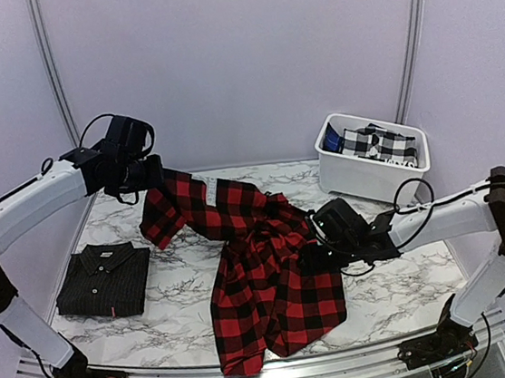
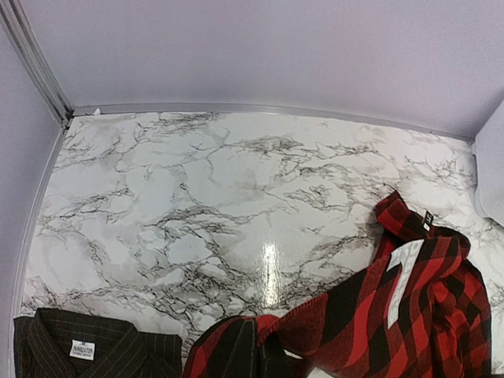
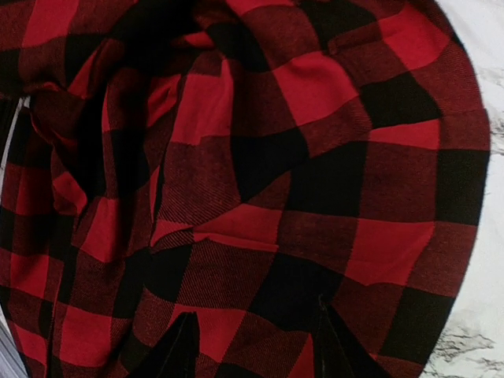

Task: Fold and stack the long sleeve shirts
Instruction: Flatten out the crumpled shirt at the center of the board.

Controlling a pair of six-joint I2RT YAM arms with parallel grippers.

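Observation:
One of the long sleeve shirts, a red-and-black check flannel (image 1: 263, 279), lies crumpled across the middle of the marble table. My left gripper (image 1: 146, 175) is shut on one end of it and holds that end up at the back left. In the left wrist view the pinched fabric (image 2: 260, 346) bunches at the bottom edge between the fingers. My right gripper (image 1: 318, 256) sits low on the flannel's right side. Its dark fingers (image 3: 179, 350) stand apart over the cloth (image 3: 260, 157), gripper (image 3: 252, 350) open. The black pinstriped shirt (image 1: 103, 279) lies folded at the left (image 2: 79, 350).
A white bin (image 1: 361, 181) holding black-and-white checked cloth stands at the back right. The flannel's lower hem hangs near the table's front edge (image 1: 255, 371). Bare marble (image 1: 183, 297) separates the two shirts. Pale walls close in the back and sides.

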